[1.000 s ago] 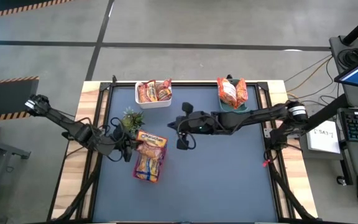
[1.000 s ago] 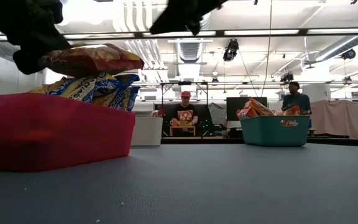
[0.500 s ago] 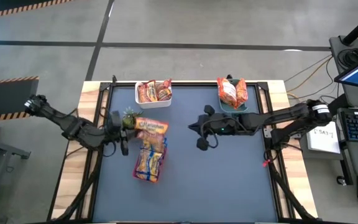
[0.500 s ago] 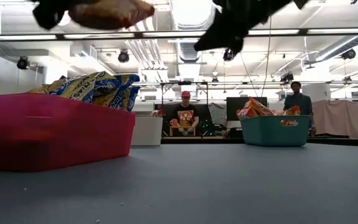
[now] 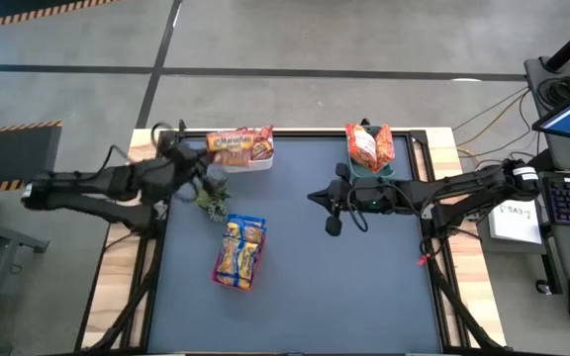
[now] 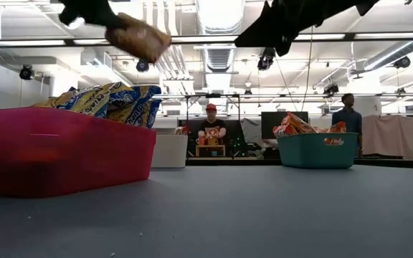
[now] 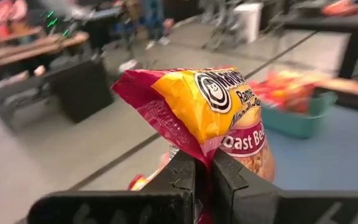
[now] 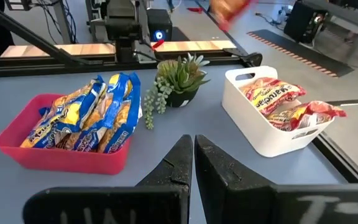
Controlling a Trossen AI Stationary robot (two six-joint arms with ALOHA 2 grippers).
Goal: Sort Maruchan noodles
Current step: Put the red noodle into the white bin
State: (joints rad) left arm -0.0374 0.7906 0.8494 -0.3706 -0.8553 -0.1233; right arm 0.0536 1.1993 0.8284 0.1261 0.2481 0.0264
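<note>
My left gripper is shut on a red-trimmed orange-yellow Maruchan packet, high over the white bin at the far edge; the packet also shows in the low view. The bin holds more red-trimmed packets. Several blue-trimmed packets lie piled in the red tray. Orange-red packets stand in the teal bin. My right gripper is shut and empty above mid-table, right of the tray. My left gripper pinches the packet's red sealed edge between its two fingers. The fingers come roughly level from the table's left. The packet is lifted clear and sticks out beyond the fingertips, tilted, above the white bin.
A small green plant stands between the white bin and the red tray. Bare grey table lies to the right and near side. People stand in the room beyond the far edge.
My left gripper has lifted the red-trimmed packet off the pile in the red tray and carried it up and toward the far edge, to above the white bin. My right gripper has drawn back toward the table's right edge.
</note>
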